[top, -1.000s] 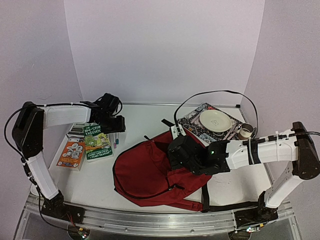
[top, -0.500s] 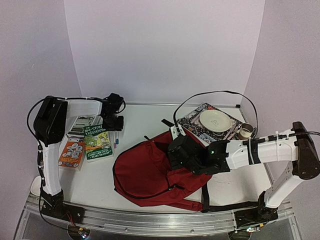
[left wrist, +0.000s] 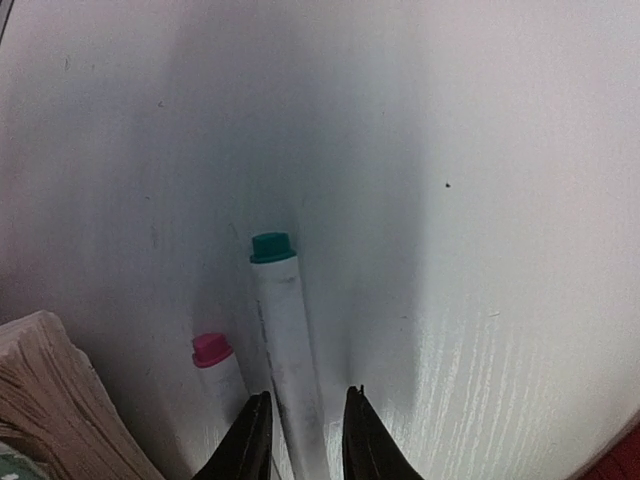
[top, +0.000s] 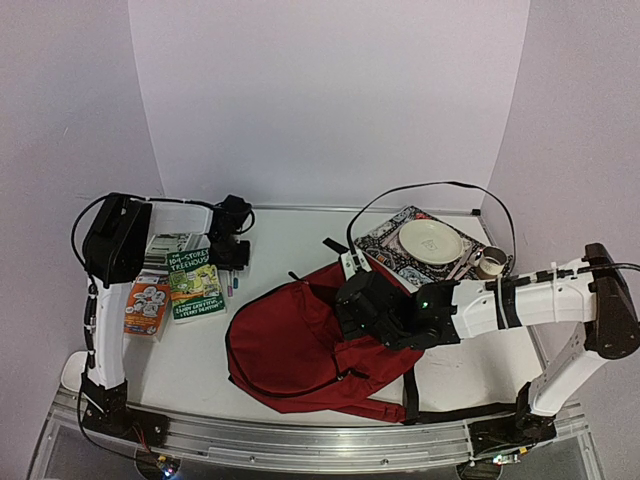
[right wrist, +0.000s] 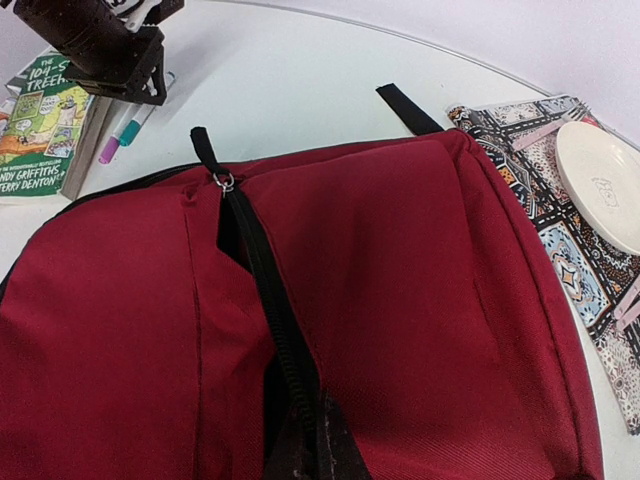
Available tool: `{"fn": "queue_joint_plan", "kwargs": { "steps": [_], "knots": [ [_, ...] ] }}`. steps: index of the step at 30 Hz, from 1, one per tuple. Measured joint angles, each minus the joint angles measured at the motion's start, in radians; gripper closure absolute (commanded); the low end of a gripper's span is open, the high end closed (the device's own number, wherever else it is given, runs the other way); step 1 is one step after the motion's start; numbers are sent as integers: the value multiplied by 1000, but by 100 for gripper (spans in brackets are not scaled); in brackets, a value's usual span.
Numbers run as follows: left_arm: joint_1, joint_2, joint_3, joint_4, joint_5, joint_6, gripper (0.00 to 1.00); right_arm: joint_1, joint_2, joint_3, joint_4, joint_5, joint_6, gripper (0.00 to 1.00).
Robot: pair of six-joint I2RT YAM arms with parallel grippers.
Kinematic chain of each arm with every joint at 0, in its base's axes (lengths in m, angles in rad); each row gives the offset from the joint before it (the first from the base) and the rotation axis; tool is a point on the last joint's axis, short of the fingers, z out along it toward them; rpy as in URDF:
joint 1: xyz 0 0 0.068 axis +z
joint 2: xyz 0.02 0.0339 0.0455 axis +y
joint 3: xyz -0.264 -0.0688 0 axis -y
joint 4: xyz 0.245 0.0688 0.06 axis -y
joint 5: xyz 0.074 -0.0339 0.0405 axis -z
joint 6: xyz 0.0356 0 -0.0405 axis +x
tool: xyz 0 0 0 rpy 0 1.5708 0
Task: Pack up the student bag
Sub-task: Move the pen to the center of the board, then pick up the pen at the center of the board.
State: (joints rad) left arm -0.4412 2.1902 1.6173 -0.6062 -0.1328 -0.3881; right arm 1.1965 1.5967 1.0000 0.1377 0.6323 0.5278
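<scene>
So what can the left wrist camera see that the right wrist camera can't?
Only the left wrist view shows the left claw close up, with its tips on either side of the white marker with the teal cap.

Only the right wrist view shows the black zipper on the dark red fabric backpack, the round white plate on the patterned mat, and the green paperback book.

Both views show the teal-capped marker, the white marker with the pink cap beside it, and the white tabletop.

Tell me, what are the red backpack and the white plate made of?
The student bag looks like soft, matte woven cloth: it sags, creases and shows a fine weave. The plate seems to be glazed ceramic, or maybe plastic: it is smooth, pale and faintly shiny.
</scene>
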Motion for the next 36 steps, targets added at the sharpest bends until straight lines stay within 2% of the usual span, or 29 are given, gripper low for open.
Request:
{"fn": "queue_joint_plan", "kwargs": {
  "steps": [8, 14, 20, 28, 31, 33, 36],
  "knots": [
    [3, 9, -7, 5, 25, 3, 83, 0, 0, 0, -3, 0, 1, 100],
    [-4, -25, -71, 47, 27, 25, 90, 0, 0, 0, -3, 0, 4, 100],
    [-48, -68, -126, 26, 35, 46, 89, 0, 0, 0, -4, 0, 4, 100],
    [-121, -93, -139, -105, 41, 76, 78, 0, 0, 0, -4, 0, 10, 100],
    [-121, -92, -128, -152, 45, 84, 77, 0, 0, 0, -4, 0, 12, 100],
    [-121, -89, -119, -181, 49, 89, 80, 0, 0, 0, -4, -1, 12, 100],
    [-121, -71, -88, -216, 58, 102, 91, 0, 0, 0, -4, 0, 15, 100]
  ]
}}
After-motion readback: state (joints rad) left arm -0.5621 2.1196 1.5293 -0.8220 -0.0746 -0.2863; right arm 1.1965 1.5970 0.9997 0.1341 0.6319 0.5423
